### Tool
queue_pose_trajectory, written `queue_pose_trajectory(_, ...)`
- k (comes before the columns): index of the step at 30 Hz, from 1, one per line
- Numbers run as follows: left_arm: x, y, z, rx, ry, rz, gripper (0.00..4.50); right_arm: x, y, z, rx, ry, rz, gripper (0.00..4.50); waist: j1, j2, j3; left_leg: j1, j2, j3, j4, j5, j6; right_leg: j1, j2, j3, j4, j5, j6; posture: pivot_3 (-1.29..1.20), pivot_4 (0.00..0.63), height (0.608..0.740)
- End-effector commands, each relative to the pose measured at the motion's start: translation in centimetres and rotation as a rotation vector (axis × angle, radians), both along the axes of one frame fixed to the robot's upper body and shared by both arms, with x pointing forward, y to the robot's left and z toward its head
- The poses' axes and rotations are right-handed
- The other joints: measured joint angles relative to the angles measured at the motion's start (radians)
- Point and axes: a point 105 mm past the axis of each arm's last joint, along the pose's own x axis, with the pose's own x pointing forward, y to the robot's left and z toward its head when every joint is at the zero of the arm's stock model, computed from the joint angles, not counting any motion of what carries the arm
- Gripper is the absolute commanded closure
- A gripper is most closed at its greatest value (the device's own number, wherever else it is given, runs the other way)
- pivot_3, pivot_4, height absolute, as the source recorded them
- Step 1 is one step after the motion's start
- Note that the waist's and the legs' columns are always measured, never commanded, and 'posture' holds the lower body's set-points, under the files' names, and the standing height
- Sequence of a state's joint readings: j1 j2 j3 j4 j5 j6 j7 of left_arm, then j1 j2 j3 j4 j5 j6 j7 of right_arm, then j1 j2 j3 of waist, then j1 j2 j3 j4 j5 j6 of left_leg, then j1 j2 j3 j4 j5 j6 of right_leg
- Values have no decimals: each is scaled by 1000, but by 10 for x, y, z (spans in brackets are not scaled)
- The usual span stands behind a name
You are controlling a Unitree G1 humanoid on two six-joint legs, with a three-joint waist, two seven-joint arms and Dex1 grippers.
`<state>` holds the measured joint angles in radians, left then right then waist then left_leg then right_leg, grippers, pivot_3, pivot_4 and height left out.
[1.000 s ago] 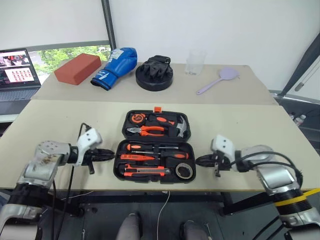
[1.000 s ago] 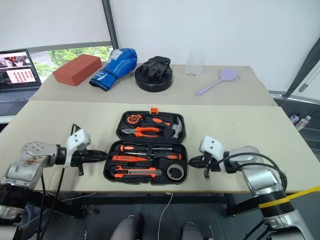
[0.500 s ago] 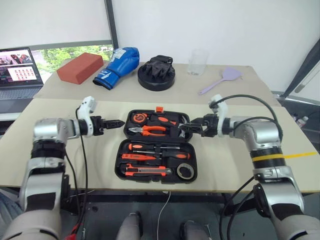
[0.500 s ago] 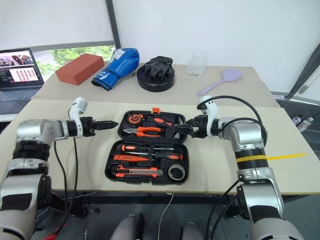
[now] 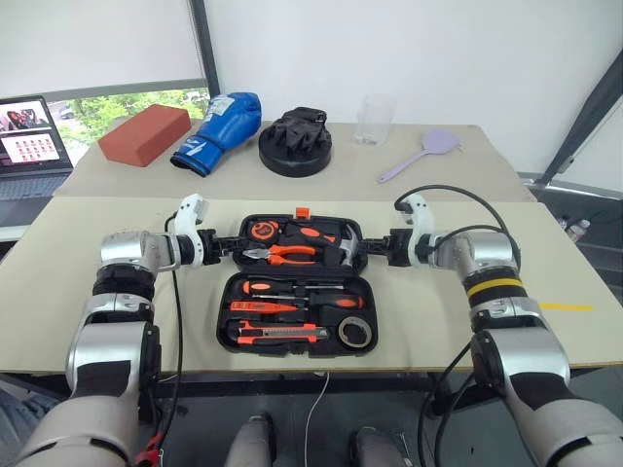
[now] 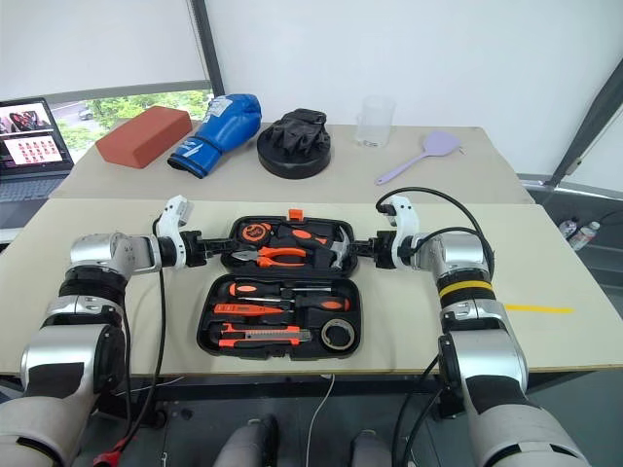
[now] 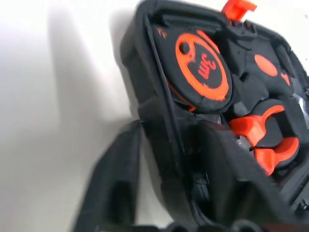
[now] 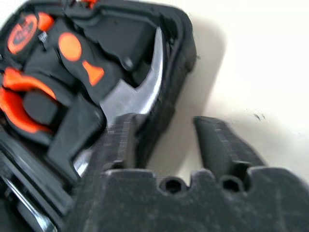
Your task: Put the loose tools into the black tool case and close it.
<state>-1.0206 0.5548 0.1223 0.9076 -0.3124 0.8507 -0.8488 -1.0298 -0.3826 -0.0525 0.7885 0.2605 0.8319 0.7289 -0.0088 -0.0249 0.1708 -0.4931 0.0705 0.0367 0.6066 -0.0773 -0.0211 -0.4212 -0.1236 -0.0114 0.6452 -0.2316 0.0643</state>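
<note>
The black tool case (image 5: pixel 227 313) lies open and flat on the table (image 5: pixel 107 321), directly between the two pincers, which face each other across its far half; the left gripper (image 5: pixel 234 245) sits at the left end wall of that half, just beside the round orange-and-black tape measure (image 7: pixel 203 72), and whether it is clamped on the wall or loose I cannot tell; the right gripper (image 5: pixel 373 247) is at the opposite end wall, its jaws parted and set astride the rim, one finger (image 8: pixel 118 140) inside over the steel head of the hammer (image 8: pixel 145 82), the other outside over bare table with a gap showing between it and the case; the orange-handled pliers (image 5: pixel 287 255) lie in the far half midway between the two pincers; the orange latch (image 5: pixel 303 212) stands on the far edge, beyond both; the near half lies on the robot's side of the grippers, and the tools rest in its recesses: two screwdrivers (image 5: pixel 258 287) and the slim tester screwdriver (image 5: pixel 265 305) nearest the pincers, the utility knife (image 5: pixel 282 334) behind them toward the robot, and the tape roll (image 5: pixel 357 333) in the corner on the right gripper's side; the lid is not yet folded over.
</note>
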Motion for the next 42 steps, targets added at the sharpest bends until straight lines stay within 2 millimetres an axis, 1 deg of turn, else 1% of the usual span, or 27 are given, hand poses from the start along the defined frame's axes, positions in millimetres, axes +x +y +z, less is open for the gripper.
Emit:
queue_pose_trajectory(1, 2, -5, 7, 2, -20, -26, 4371, 3, 0, 6, -34, -47, 4, 3845, 1, 0, 0, 0, 0, 0, 0, 0, -1, 0, 0, 0, 0, 0, 0, 0, 150, 735)
queue_pose_trajectory(2, 2, -8, 10, -17, -27, -34, 4500, 2, 1, 4, -48, -48, 14, 4221, 1, 0, 0, 1, 0, 0, 0, -3, -4, 1, 0, 0, 0, 0, 0, 0, 150, 735)
queue_pose_trajectory(3, 1, -9, 11, -22, -29, -41, 4500, 1, 1, 2, -58, -48, 19, 4423, 0, 0, 0, 1, 0, 0, 0, -3, -5, 1, 0, 0, 0, 0, 0, 0, 150, 735)
queue_pose_trajectory(7, -1, -15, 11, 4, -58, -88, 4500, 1, -1, 2, -89, -75, 33, 4423, 0, 0, 0, 1, 0, 0, 0, -3, -6, 1, 0, 0, 0, 0, 0, 0, 150, 735)
queue_pose_trajectory(9, -2, -17, 13, 37, -91, -117, 4500, 2, -2, 8, -105, -109, 35, 4423, 0, 0, 0, 1, 0, 0, 1, -3, -6, 1, 0, 0, 0, 0, 0, 0, 150, 735)
queue_pose_trajectory(13, -4, -16, 23, 104, -203, -148, 4500, 3, -3, 37, -134, -281, 58, 4423, 1, 0, 0, 0, 0, 0, 0, -3, -6, 0, 0, 0, 0, 0, 0, 0, 150, 735)
queue_pose_trajectory(16, -5, -12, 35, 155, -338, -135, 4500, 1, -5, 58, -174, -432, 67, 4423, 2, 0, 0, 0, 0, 0, 0, -3, -6, 0, 0, 0, 0, 0, 0, 0, 150, 735)
queue_pose_trajectory(17, -6, -11, 45, 178, -426, -126, 4500, -1, -7, 73, -183, -522, 56, 4423, 2, 0, 0, -1, 0, 0, 0, -3, -6, -1, 0, 0, 0, 0, 0, 0, 150, 735)
queue_pose_trajectory(19, -11, -10, 58, 205, -548, -115, 4500, -5, -10, 90, -188, -626, 36, 4423, 3, 1, 1, -1, 0, 0, 0, -3, -6, -1, 0, 0, -1, 0, 0, 0, 150, 735)
queue_pose_trajectory(20, -14, -10, 63, 220, -600, -110, 4500, -7, -11, 96, -188, -664, 25, 4423, 3, 1, 1, -2, 0, 0, 0, -3, -7, -2, 0, 0, -1, 0, 0, 0, 150, 735)
queue_pose_trajectory(22, -21, -9, 71, 312, -732, -91, 4500, -20, -9, 103, -265, -791, 52, 4423, 6, 1, 1, -3, 0, 0, -1, -2, -6, -3, 0, 0, -1, 0, -1, 0, 150, 735)
queue_pose_trajectory(24, -29, -10, 69, 399, -808, -101, 4500, -31, -7, 101, -280, -844, 64, 4423, 7, 1, 1, -4, 0, 0, -1, -2, -6, -3, 0, 0, -3, 0, 0, 0, 150, 735)
queue_pose_trajectory(26, -38, -15, 64, 471, -868, -138, 4500, -39, -8, 96, -271, -860, 53, 4423, 7, 1, 1, -4, 0, 0, -2, 0, -3, -3, 0, 0, -4, 0, 0, 0, 150, 735)
queue_pose_trajectory(30, -57, -24, 53, 550, -946, -199, 4500, -52, -16, 78, -294, -876, 24, 4423, 8, 1, 1, -2, 0, 0, -3, 1, -2, -2, 0, 0, -4, 0, -1, 0, 150, 735)
queue_pose_trajectory(32, -64, -25, 45, 597, -975, -217, 4500, -60, -19, 69, -323, -904, 26, 4423, 13, 1, 1, -1, 0, 0, -3, -3, -7, -1, 0, 0, -5, 0, -1, 0, 150, 735)
queue_pose_trajectory(35, -71, -22, 36, 627, -982, -207, 4500, -73, -19, 62, -367, -964, 53, 4423, 19, 1, 1, 0, 0, 0, -3, -3, -7, 1, 0, 0, -6, 0, -1, 0, 150, 735)
queue_pose_trajectory(38, -80, -11, 32, 586, -936, -145, 4500, -91, -21, 48, -398, -977, 102, 4423, 22, 1, 1, 1, 0, 1, -3, -3, -8, 1, -1, 0, -6, -1, 0, 0, 150, 735)
queue_pose_trajectory(39, -83, -8, 32, 563, -917, -129, 4157, -95, -23, 45, -396, -966, 110, 4472, 22, 1, 1, 1, 0, 1, -2, -3, -8, 1, -1, 0, -6, -1, 0, 0, 150, 735)
queue_pose_trajectory(40, -88, -5, 35, 526, -886, -114, 3814, -100, -28, 46, -391, -958, 108, 4143, 22, 1, 1, 1, 0, 1, -2, -3, -8, 1, -1, 0, -6, -1, 0, 0, 150, 735)
queue_pose_trajectory(41, -94, -2, 36, 488, -850, -110, 3685, -104, -33, 48, -386, -949, 108, 3782, 21, 1, 1, 1, 0, 1, -2, -3, -8, 1, -1, 0, -6, -1, 0, 0, 150, 735)
queue_pose_trajectory(42, -98, -1, 38, 463, -825, -112, 3232, -107, -35, 49, -383, -943, 108, 3509, 21, 1, 1, 1, 1, 1, -2, -3, -8, 1, -1, 0, -5, -2, 0, 0, 150, 735)
